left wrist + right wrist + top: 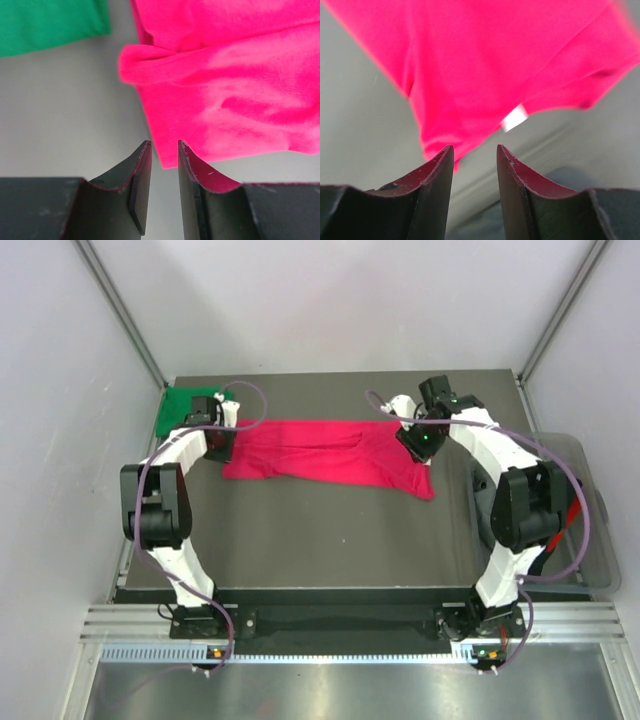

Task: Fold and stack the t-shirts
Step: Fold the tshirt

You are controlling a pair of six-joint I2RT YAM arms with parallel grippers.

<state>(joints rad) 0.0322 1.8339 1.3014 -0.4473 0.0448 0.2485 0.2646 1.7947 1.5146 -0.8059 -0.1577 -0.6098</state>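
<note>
The crimson-pink t-shirt [330, 452] lies as a long folded band across the back middle of the table. The emerald green t-shirt [184, 408] lies folded at the back left corner. My left gripper [219, 443] hovers at the pink shirt's left end. In the left wrist view it [164, 150] is open and empty, with the pink shirt's corner [225, 100] just ahead and the green shirt [50, 22] at the upper left. My right gripper [419, 444] hovers over the shirt's right end. In the right wrist view it [475, 152] is open and empty, with the pink cloth [485, 65] and its white neck label [514, 118] ahead.
A clear plastic bin [592, 510] stands off the table's right edge, behind the right arm. Grey walls close in the back and both sides. The dark table [330, 540] is bare in front of the pink shirt.
</note>
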